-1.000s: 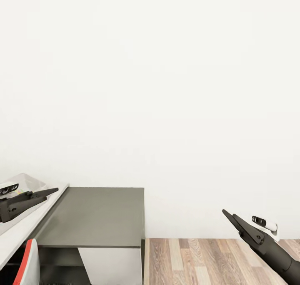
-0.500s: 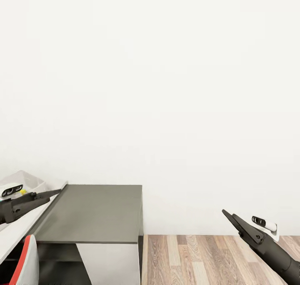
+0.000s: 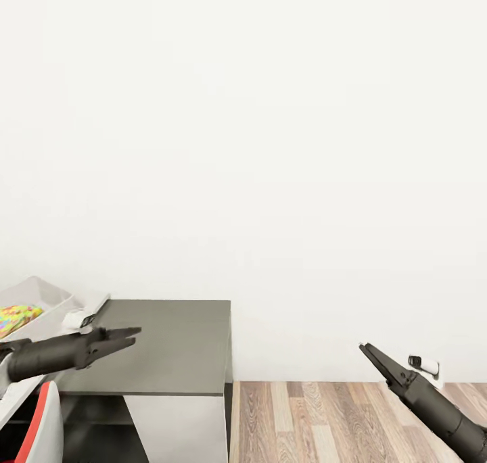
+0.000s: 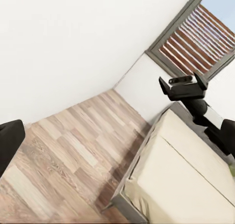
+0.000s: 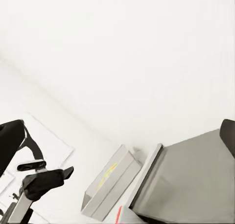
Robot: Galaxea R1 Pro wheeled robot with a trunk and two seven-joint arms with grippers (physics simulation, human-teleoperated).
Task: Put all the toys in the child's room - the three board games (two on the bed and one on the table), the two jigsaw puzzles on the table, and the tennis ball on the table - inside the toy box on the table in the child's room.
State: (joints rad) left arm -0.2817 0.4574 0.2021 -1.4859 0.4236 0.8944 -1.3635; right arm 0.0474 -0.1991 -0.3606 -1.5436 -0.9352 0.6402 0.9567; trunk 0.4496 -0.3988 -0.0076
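At the head view's left edge stands the light grey toy box (image 3: 42,294), and a multicoloured jigsaw puzzle (image 3: 16,316) lies inside it. The box rests on the table, whose dark grey top (image 3: 169,341) joins a light grey top (image 3: 20,388). My left gripper (image 3: 134,334) hovers open and empty over the dark top, right of the box. My right gripper (image 3: 366,347) hangs over the wood floor, well right of the table; the right wrist view shows its fingers apart and empty. That view also has the toy box (image 5: 110,189). The board games and tennis ball are out of view.
A blank white wall rises close behind the table. Wood floor (image 3: 352,422) lies right of the white cabinet front (image 3: 179,429). A chair back with a red edge (image 3: 40,422) stands at the table's near left. The left wrist view looks across the floor to a bed (image 4: 186,180) and a slatted window (image 4: 196,42).
My left arm has swung right, from in front of the toy box to over the dark top, uncovering the puzzle in the box. The right gripper has dipped slightly. The view shifted a little.
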